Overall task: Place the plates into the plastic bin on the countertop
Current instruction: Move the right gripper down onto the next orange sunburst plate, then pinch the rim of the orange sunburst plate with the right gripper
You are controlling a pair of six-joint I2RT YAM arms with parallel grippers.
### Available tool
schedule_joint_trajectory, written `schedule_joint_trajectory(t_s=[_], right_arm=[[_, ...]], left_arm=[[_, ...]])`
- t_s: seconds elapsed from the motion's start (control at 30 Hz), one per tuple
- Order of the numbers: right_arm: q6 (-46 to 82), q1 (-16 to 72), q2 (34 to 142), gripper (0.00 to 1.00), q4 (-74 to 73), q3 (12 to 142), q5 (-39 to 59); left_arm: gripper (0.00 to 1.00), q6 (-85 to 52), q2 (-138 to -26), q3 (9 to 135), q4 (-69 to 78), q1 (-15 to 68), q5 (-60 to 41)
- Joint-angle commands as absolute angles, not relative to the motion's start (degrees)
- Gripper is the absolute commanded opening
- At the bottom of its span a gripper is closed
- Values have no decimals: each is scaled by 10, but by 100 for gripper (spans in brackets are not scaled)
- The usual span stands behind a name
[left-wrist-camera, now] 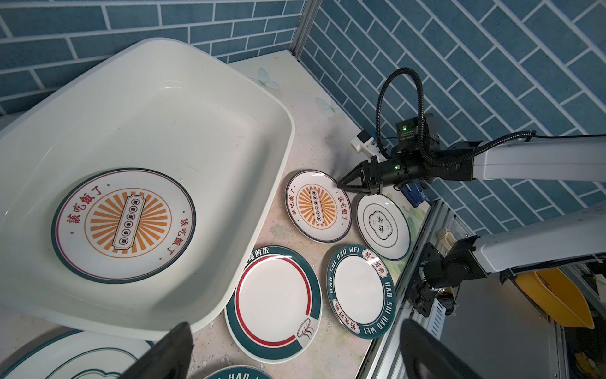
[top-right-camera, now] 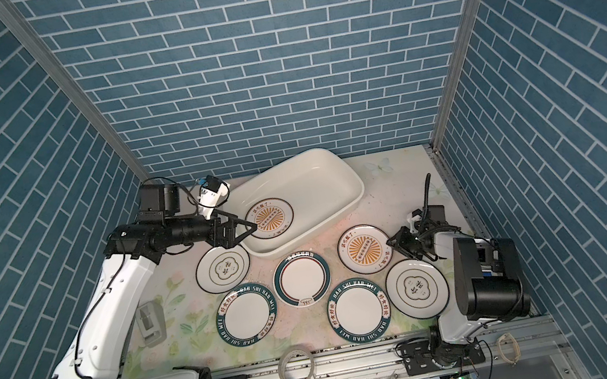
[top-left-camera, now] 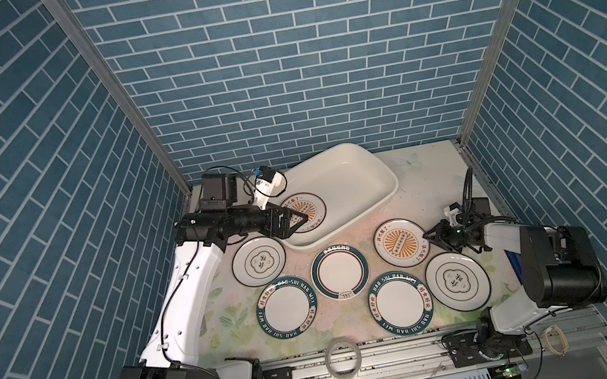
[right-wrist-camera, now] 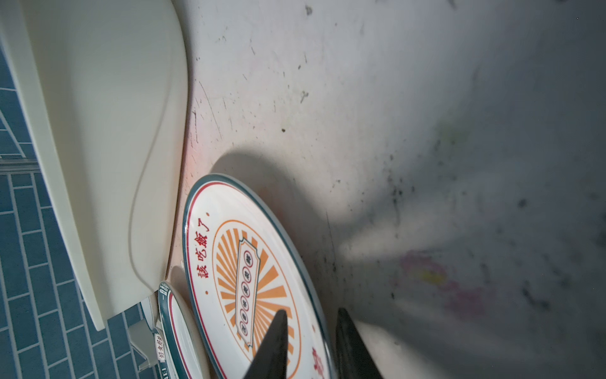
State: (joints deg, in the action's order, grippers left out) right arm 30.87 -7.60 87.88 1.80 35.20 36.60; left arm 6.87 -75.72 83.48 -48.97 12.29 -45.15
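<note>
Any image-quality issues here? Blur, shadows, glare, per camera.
Right wrist view: countertop goes soft and dim away from the sunburst plate, and a dark shadow falls beside that plate. Left wrist view: left gripper's fingers are blurred dark shapes at the frame edge; the plastic bin shows only soft sheen. Both top views: even light, rim lettering on a green-rimmed plate is readable.

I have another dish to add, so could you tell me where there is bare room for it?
The right half of the plastic bin is bare, beside the sunburst plate at its left end. The countertop is free between the bin and the right wall, behind the right gripper. In front of the bin it is crowded: six plates lie nearly rim to rim.
</note>
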Motion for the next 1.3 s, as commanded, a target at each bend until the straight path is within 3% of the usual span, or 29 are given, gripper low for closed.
schedule_joint_trajectory(t_s=[0.0, 0.73, 0.9, 1.27], right_arm=[[276, -81, 885, 27, 31, 365, 363], [256, -83, 934, 21, 29, 383, 386], [255, -83, 938, 10, 26, 383, 382], [251, -87, 916, 4, 34, 377, 350]], left_arm=[[99, 70, -754, 838, -485, 125, -459], [100, 71, -753, 838, -485, 127, -466], [100, 71, -753, 840, -485, 127, -468], [100, 71, -753, 841, -484, 128, -470]])
